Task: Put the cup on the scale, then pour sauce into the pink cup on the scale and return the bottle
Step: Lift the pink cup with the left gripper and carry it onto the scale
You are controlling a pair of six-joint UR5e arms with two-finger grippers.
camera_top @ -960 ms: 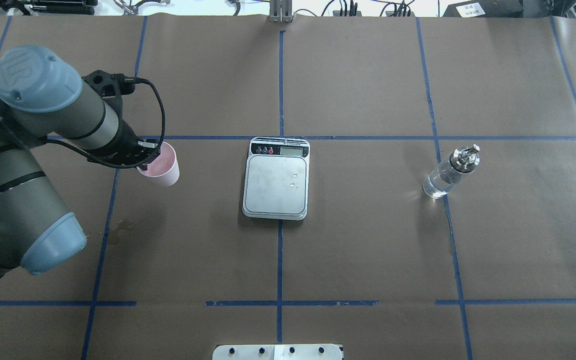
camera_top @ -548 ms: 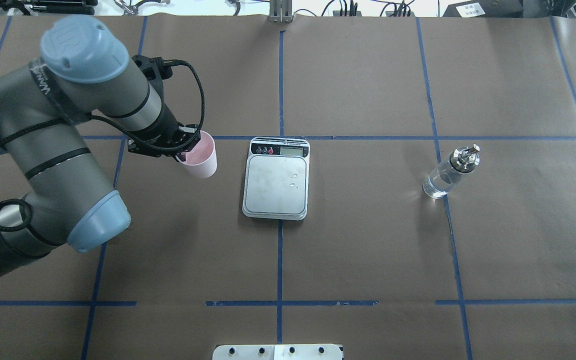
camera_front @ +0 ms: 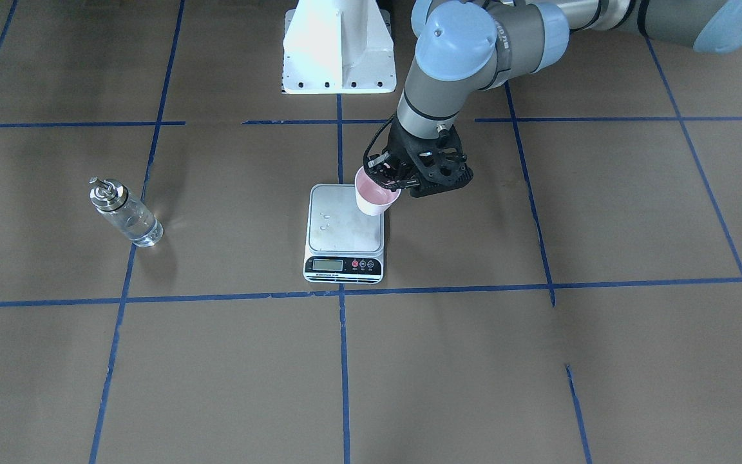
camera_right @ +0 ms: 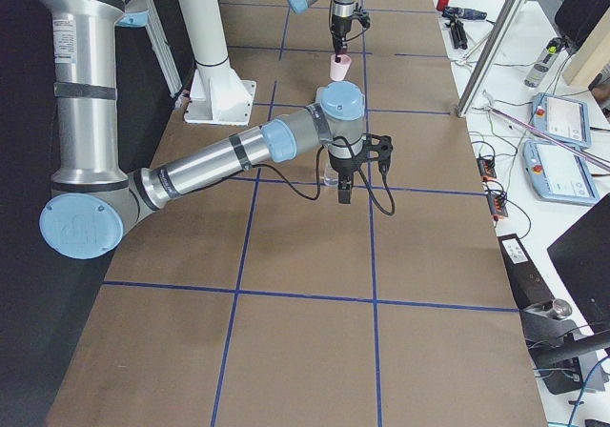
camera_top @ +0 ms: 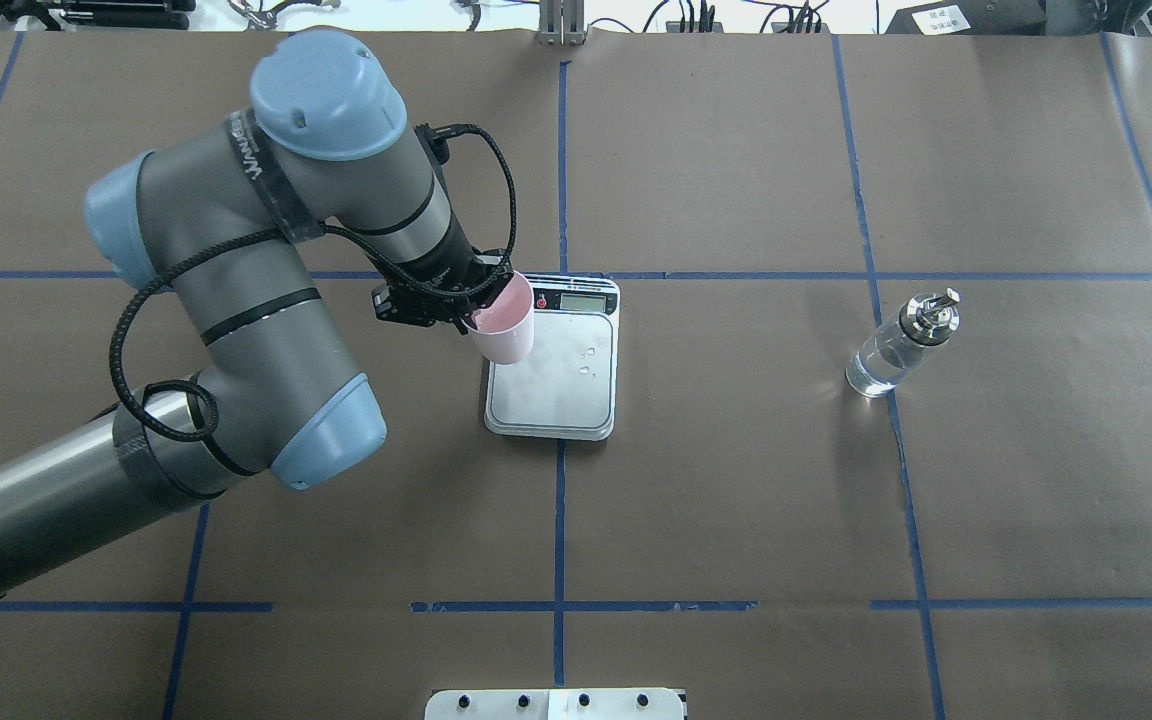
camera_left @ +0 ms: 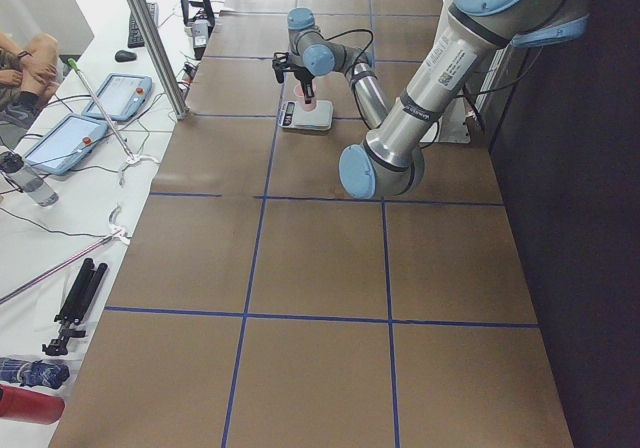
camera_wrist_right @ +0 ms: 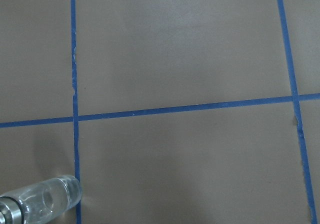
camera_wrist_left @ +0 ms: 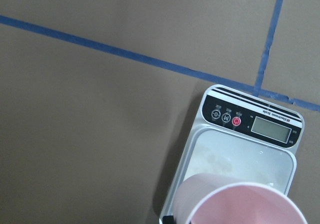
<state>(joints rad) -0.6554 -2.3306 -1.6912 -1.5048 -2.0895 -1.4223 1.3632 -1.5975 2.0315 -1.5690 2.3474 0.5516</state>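
Note:
My left gripper is shut on the rim of the pink cup, which hangs upright just above the left edge of the scale. From the front, the cup covers the platform's back corner, below the gripper. The left wrist view has the cup at the bottom, over the scale. The glass bottle with its silver cap stands alone at the right, but at the left in the front view. My right gripper hangs beside it; I cannot tell its state.
Brown paper with blue tape lines covers the table. A few droplets lie on the scale's platform. The white robot base stands behind the scale. A side table with tablets and a seated person lie beyond the far edge.
My left arm has swung to the right, carrying the cup from the table's left part to the scale's left edge. Bottle and scale have stayed in place.

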